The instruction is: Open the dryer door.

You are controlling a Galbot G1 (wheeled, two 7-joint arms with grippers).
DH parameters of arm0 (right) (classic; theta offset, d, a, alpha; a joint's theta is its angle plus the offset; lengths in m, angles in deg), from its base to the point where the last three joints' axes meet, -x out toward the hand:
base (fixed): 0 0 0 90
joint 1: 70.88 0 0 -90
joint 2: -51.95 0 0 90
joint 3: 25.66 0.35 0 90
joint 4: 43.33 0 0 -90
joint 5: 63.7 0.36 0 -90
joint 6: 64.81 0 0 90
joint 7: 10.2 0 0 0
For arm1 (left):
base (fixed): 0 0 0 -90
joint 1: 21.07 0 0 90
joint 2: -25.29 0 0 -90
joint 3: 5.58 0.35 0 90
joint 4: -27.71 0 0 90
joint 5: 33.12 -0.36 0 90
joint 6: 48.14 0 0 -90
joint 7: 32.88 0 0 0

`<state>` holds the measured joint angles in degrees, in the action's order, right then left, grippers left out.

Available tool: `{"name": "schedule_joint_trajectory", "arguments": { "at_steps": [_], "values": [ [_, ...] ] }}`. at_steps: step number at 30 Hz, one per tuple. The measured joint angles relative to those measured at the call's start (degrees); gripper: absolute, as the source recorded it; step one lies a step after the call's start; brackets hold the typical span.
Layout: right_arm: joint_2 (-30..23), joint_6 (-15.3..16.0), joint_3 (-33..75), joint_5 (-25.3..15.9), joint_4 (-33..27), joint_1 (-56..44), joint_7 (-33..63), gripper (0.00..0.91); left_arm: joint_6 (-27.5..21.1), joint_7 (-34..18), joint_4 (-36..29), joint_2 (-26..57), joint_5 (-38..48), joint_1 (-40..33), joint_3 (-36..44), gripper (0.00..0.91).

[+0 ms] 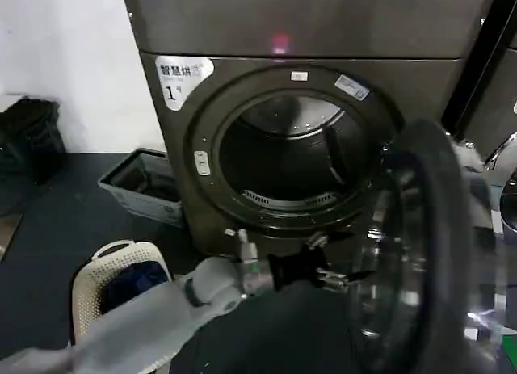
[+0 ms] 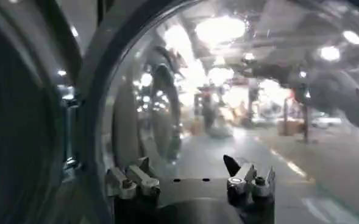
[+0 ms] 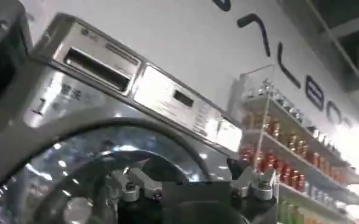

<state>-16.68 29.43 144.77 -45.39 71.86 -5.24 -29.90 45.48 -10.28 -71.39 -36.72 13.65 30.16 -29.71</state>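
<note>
Your left claw (image 1: 343,279), fingers spread and grasping nothing, is hovering beside the dryer door (image 1: 420,253), swung wide off the dryer (image 1: 307,35).

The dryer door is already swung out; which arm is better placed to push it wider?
The left. Its hand is open right at the dryer door, which stands swung out from the dryer.

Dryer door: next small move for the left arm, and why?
Probably push the dryer door wider open with the left gripper. In the head view the door is already swung out to the robot's right, leaving the drum opening of the dryer fully exposed. The gripper's fingers look spread against the glass, holding nothing.
</note>
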Motion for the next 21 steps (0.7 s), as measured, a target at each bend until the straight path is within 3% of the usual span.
{"name": "schedule_joint_trajectory", "arguments": {
  "at_steps": [11, 21],
  "values": [
    [1.5, 0.8, 9.5, -2.0, -2.4, -1.0, 3.8, 0.907, 1.2, -0.6, 5.7, -8.0, -0.1, -5.0, 6.5, 0.907],
    [3.0, 2.0, 16.6, -2.0, -3.2, -4.0, 6.4, 0.907, 1.2, -1.4, 10.8, -14.5, -1.7, -5.7, 6.7, 0.907]
  ]
}}
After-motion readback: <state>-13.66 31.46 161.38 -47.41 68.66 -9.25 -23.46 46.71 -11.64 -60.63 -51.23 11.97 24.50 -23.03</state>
